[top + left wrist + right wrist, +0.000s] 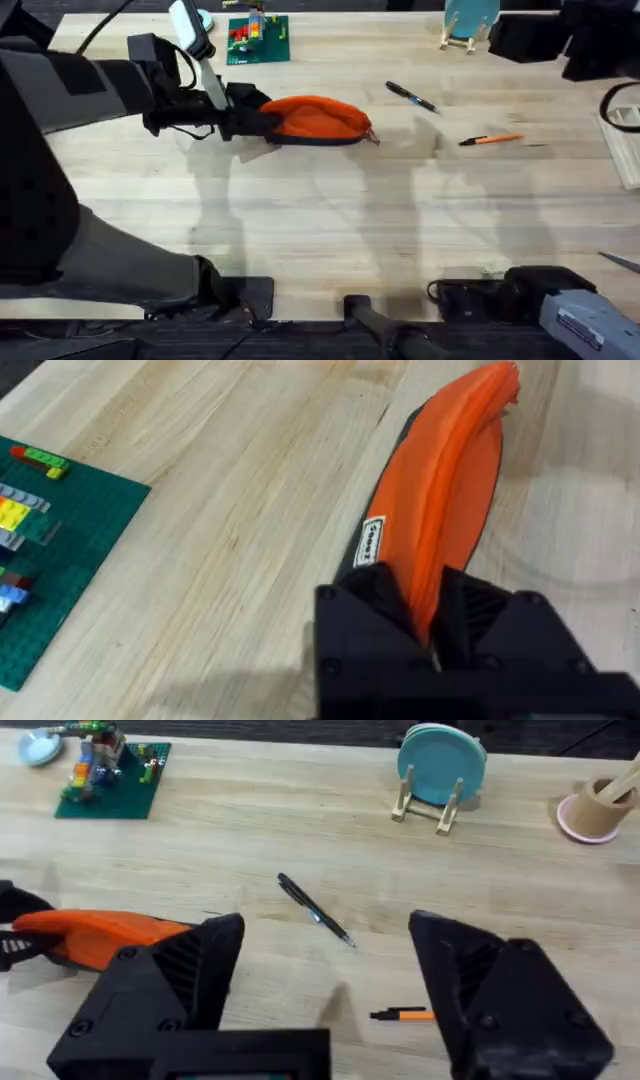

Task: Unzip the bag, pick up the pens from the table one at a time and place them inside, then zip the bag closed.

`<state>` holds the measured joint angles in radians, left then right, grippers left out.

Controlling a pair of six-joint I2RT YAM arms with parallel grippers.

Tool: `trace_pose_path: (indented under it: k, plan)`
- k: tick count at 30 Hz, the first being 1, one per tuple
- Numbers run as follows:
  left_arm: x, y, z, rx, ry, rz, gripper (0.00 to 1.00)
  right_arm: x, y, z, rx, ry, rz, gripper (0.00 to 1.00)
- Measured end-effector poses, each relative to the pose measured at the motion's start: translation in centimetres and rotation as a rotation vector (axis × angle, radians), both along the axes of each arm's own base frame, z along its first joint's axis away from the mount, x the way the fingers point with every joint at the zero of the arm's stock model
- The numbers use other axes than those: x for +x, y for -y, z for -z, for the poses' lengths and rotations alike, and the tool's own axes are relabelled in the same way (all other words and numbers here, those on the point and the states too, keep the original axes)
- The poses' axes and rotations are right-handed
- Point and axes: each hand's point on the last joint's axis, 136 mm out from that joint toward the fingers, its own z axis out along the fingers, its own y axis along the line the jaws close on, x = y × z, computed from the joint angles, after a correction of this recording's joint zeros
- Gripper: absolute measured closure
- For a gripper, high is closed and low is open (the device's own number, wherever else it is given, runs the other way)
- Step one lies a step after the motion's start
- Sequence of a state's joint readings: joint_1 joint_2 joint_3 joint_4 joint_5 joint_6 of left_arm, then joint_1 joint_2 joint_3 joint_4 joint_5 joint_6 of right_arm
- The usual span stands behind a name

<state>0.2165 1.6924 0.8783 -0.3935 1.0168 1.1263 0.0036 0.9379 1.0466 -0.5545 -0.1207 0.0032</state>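
Left claw pinches the bag on the table; right claw gapes empty.

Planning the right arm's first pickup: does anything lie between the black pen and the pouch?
Nothing visible does. Bare table separates the black pen from the pouch, whose far end the left gripper clamps.
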Motion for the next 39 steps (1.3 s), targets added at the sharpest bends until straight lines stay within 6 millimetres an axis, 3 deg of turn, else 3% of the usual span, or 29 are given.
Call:
trace_pose_path:
  k: [3, 20, 28, 39]
  plan:
    - [0.0, 0.0, -0.1, -0.004, 0.0, 0.001, 0.95, 0.0, 0.0, 0.0, 0.0, 0.0, 0.0, 0.006]
    - [0.0, 0.0, -0.1, -0.004, 0.0, 0.001, 0.959, 0.0, 0.0, 0.0, 0.003, -0.002, 0.0, 0.005]
    - [0.0, 0.0, -0.1, -0.004, 0.001, 0.001, 0.959, -0.2, -1.5, 0.3, 0.054, -0.021, -0.069, 0.005]
    - [0.0, 0.0, -0.1, -0.004, 0.001, 0.001, 0.959, 1.8, -3.6, 4.9, 0.124, -0.187, -0.178, 0.005]
